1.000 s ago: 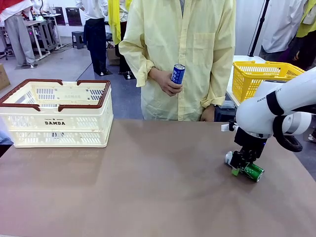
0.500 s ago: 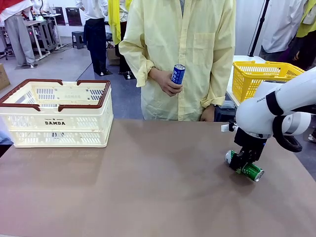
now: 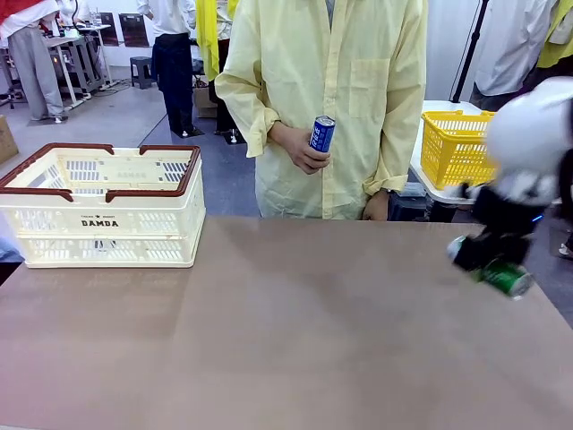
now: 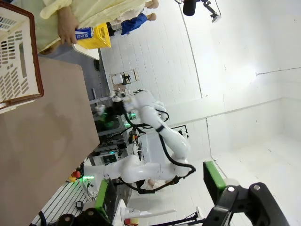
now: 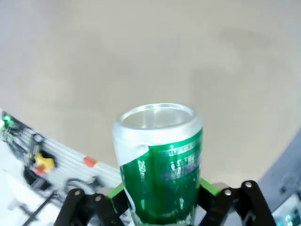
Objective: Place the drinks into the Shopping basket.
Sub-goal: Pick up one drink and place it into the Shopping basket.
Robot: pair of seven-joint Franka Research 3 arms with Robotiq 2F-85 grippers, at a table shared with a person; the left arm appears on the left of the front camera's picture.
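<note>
Right gripper [image 3: 494, 265] clamps slim, glossy green can [image 5: 162, 160].

Right fingers [image 5: 225, 203] clamped, left fingers [image 4: 212, 180] apart

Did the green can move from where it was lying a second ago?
Yes. The green can, gripped by the right gripper, has gone up off the table and rightward, closer to the yellow basket.
</note>
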